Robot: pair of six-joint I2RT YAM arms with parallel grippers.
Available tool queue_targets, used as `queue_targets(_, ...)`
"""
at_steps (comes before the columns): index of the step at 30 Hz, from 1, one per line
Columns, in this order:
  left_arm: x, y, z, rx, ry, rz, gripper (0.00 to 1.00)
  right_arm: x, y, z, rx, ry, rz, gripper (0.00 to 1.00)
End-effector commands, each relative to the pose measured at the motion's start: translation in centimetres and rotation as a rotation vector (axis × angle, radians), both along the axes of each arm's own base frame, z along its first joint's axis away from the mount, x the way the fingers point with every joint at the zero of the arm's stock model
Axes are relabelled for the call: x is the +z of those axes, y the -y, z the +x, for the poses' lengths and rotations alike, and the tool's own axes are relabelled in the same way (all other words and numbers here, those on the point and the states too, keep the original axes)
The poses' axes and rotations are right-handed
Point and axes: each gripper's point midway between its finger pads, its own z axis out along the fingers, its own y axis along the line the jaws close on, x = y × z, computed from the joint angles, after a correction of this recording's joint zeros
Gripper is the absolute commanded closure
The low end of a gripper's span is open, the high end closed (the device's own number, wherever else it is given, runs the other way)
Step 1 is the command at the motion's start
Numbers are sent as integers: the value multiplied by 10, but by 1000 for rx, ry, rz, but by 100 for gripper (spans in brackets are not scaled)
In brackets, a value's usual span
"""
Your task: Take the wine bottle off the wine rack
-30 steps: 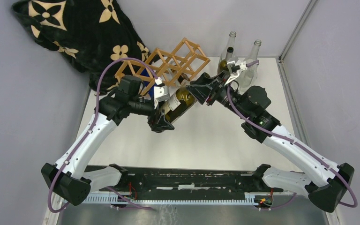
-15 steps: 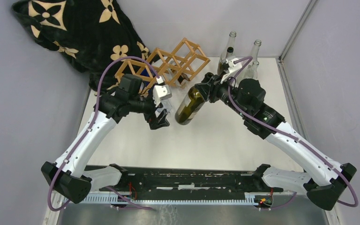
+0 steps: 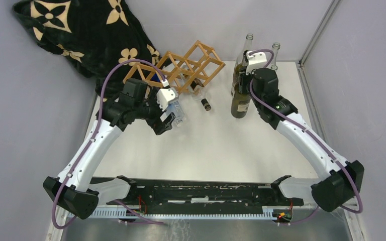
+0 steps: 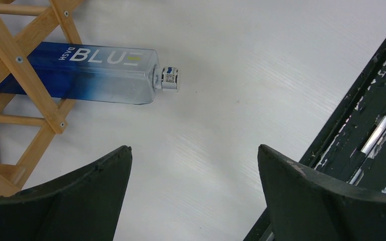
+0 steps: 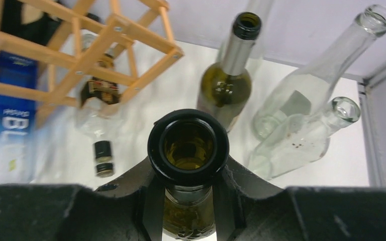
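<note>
Over the white table point(image 3: 216, 145), the green wine bottle point(image 3: 240, 103) was held upright off the wine rack point(image 3: 187, 68), neck clenched by the right gripper point(image 5: 188, 198); the left gripper point(image 4: 193, 196) was spread empty; only release was judged left

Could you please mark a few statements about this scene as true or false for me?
1. The right end effector is shut on the neck of the green wine bottle. True.
2. The green wine bottle lies inside the wine rack. False: it is upright and out of the rack.
3. The left end effector is open and holds nothing. True.
4. The blue bottle stands upright. False: it lies on its side in the wine rack, with its capped neck sticking out.
</note>
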Motion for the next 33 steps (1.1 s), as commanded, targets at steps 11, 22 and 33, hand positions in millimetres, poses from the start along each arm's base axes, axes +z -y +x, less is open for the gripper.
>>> queue_targets(11,35,-12,-18,15,72,-19,0,27,-6,94,-108,186,47,100)
queue_targets(22,37,-13,-26,8,66,-31,0,14,-26,137,-110,173,75,100)
queue_targets(33,35,-11,-31,-16,62,-40,0,-9,-37,147,-86,151,108,97)
